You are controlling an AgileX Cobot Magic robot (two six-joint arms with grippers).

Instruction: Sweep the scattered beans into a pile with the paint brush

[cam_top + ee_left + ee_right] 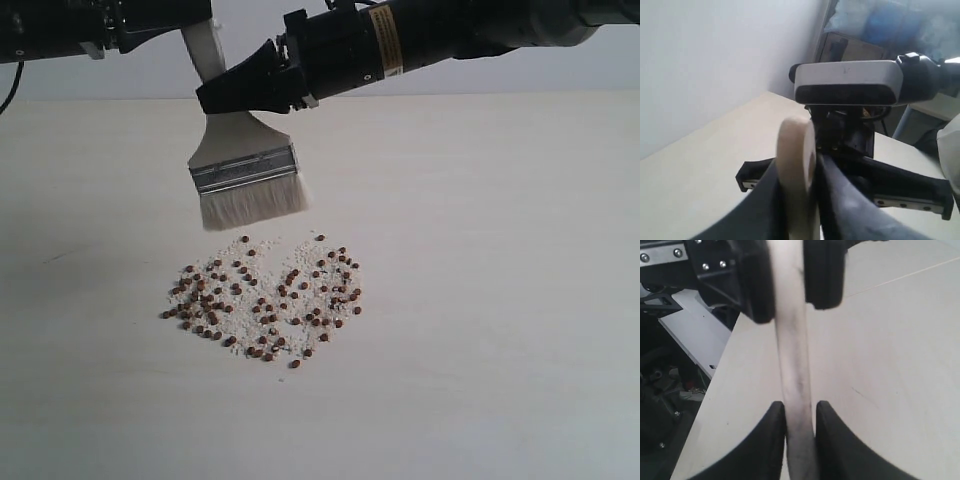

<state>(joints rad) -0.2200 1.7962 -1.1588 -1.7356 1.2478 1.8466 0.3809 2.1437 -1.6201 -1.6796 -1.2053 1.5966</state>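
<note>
L gripper + R gripper pinch paint brush handle | bristles near beans | crumbs mixed in

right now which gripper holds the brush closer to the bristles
The right gripper, clamped low on the paint brush handle; the left gripper grips the handle's top end.

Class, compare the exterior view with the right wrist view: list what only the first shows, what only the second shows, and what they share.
Only the exterior view shows the beans, the white crumbs among them, and the bristles and silver band of the paint brush. Only the right wrist view shows clutter beyond the edge of the table and dark smudges on the handle. Both show that pale handle, the table, and the right hand and left hand gripping it.
</note>
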